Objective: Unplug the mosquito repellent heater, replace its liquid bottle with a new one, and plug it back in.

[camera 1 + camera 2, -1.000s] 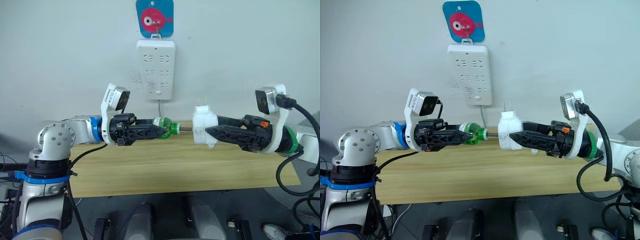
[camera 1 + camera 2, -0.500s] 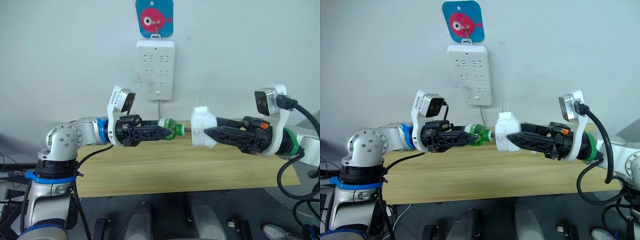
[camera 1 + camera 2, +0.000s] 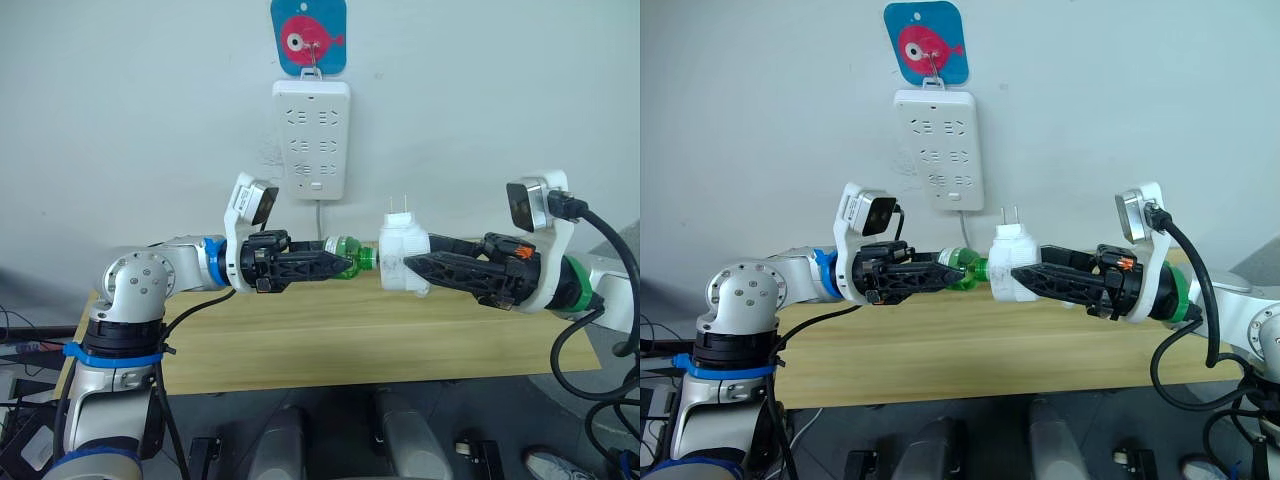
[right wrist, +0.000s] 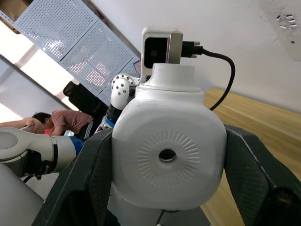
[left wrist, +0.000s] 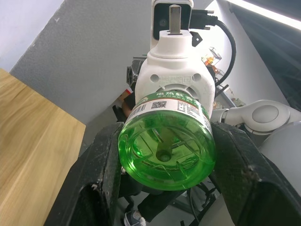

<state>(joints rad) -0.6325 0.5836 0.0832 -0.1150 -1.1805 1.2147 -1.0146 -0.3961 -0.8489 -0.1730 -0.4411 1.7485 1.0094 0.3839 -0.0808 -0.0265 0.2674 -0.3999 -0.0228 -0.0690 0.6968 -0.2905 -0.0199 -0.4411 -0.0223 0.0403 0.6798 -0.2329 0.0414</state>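
Here, in the left eye view, the left gripper (image 3: 335, 266) is clamped around a green liquid bottle (image 3: 348, 255) and the right gripper (image 3: 420, 270) is clamped around the mosquito repellent heater (image 3: 403, 257); the two meet in mid-air above the wooden table (image 3: 330, 340), below the white power strip (image 3: 312, 126) on the wall, the bottle's neck at the heater's underside and the prongs pointing up. In the left wrist view the bottle's clear base sits between the black fingers (image 5: 101, 165), with the heater straight behind it. In the right wrist view the heater's vent faces the camera, gripped at its flanks. Both pieces look light, rigid and smooth, so they could slip; I would hold the bottle at its wide body and the heater by its sides, clear of prongs and vent
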